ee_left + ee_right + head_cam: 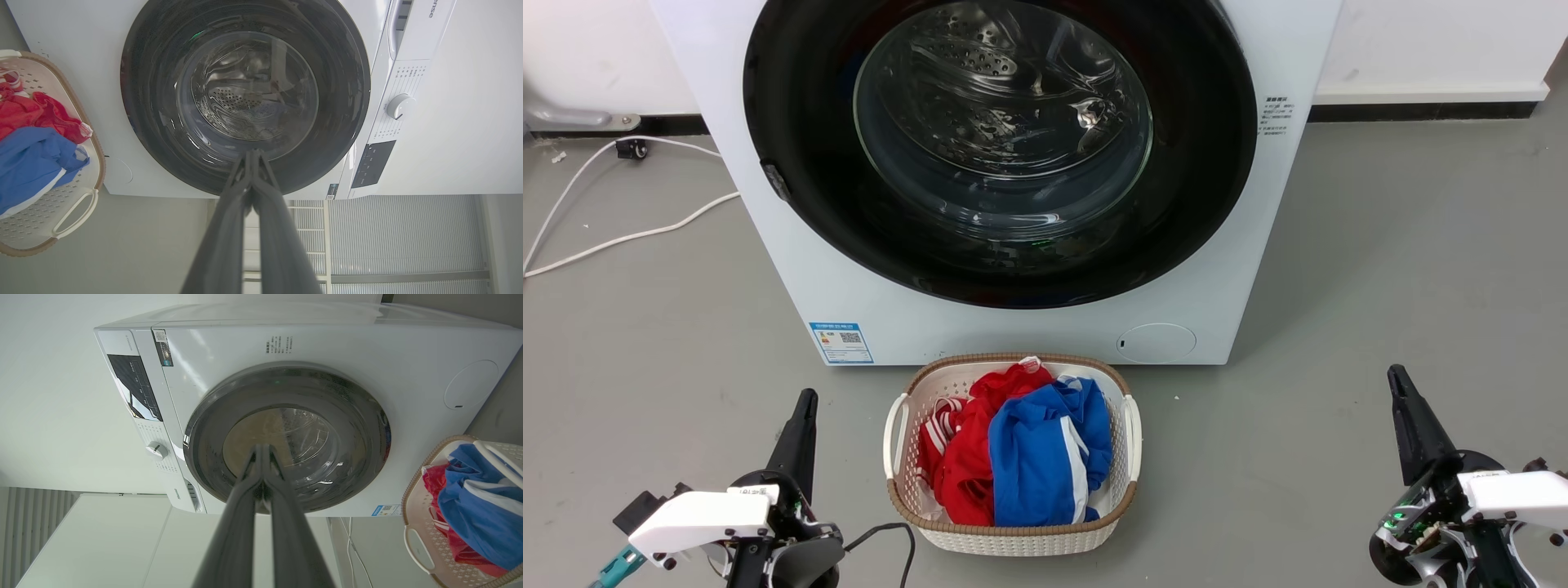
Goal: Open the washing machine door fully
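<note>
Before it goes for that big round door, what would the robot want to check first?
1. Door in plain view: the washing machine door sits shut, flat against the front. Ok.
2. Hands free: the left gripper and the right gripper hold nothing. Ok.
3. Fingers parted for a grasp: both are shut. Not ok.
4. Place to pull: a small dark notch on the door's left edge may be the handle. Cannot tell.
5. Room to swing: the basket of clothes stands on the floor just in front of the machine, lower than the door. Cannot tell if the door passes over it.
</note>
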